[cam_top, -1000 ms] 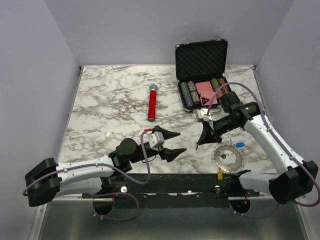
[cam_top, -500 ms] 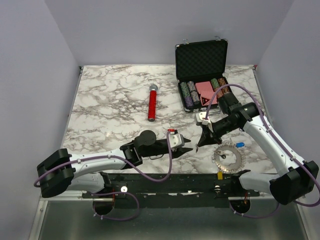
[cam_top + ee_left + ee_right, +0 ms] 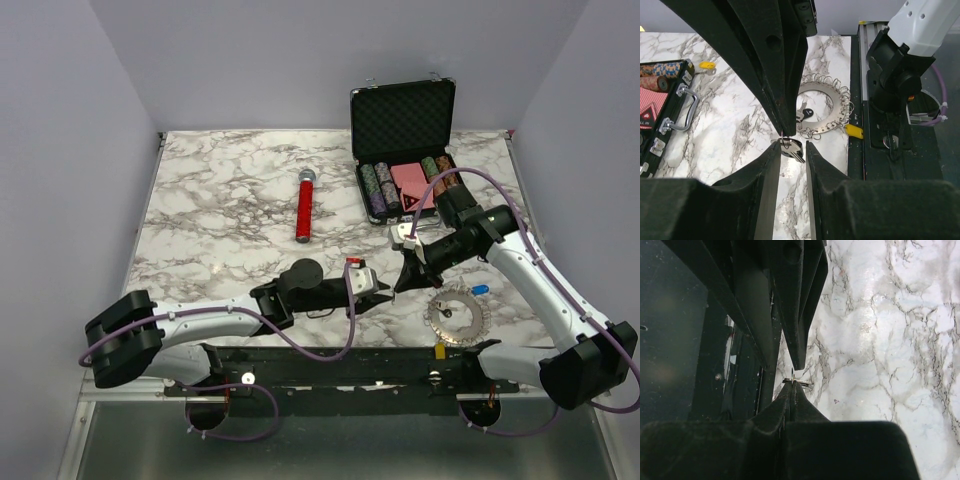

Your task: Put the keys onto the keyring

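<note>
My right gripper is shut on a small silver key and holds it by the little ring at its head, well above the table. It also shows in the right wrist view. My left gripper is open with a narrow gap. In the left wrist view its fingertips stand on either side of the hanging key. The keyring, a grey jagged loop with a yellow tag, lies flat at the front right. A black-headed key lies inside it. A blue-headed key lies beside it.
An open black case with poker chips and cards stands at the back right. A red-handled microphone lies at the middle back. The black base rail runs along the near table edge, close to the keyring.
My left arm has reached right to the right gripper and its jaws have narrowed from wide open to a slim gap around the key. The right gripper has barely moved.
</note>
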### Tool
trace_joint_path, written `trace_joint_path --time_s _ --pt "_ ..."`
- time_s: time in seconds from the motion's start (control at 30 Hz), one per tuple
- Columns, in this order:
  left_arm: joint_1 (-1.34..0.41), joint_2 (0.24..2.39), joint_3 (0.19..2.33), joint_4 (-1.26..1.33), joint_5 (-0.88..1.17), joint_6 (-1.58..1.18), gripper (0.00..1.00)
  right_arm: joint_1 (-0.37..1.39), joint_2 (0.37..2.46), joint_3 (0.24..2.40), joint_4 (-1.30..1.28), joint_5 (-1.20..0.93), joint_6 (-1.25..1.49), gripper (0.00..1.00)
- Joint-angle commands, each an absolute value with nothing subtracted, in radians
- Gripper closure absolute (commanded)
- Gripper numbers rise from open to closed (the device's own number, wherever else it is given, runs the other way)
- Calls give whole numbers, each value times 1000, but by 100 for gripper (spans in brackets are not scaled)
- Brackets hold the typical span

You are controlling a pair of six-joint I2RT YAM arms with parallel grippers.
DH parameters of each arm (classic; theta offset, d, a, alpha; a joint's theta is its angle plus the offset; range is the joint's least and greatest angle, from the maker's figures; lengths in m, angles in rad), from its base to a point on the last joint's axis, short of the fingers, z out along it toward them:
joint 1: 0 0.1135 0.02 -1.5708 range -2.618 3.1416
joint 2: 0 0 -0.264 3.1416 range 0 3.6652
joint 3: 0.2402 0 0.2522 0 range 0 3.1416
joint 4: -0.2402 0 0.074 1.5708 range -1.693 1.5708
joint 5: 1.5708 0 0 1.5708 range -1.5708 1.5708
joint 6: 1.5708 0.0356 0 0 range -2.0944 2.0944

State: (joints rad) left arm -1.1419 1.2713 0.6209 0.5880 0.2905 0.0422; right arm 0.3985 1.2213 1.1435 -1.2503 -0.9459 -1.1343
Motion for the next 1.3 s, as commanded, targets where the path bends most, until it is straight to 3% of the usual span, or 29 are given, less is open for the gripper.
trace_joint_path --time_s 0.0,0.2,0.67,0.87,1.1,1.17,1.27 --pt "-1150 1285 667 588 296 43 66 403 1210 1141 -1236 -963 -1127 99" --pt "-1150 1295 681 571 291 51 73 405 1206 1140 -1233 -968 -1123 99" --pt "-1151 1312 693 532 270 66 74 405 1207 1143 -1236 -985 -1121 99" --pt "-1152 1316 699 525 275 71 91 405 1206 1141 -1238 -989 -1120 98" --pt "-1151 1312 695 534 272 55 100 405 1203 1138 -1233 -997 -1115 98" --pt "-1152 1305 684 555 262 31 100 405 1197 1131 -1218 -1008 -1095 91" --pt "-1151 1278 594 731 201 -61 100 405 1177 1114 -1131 -1031 -975 65"
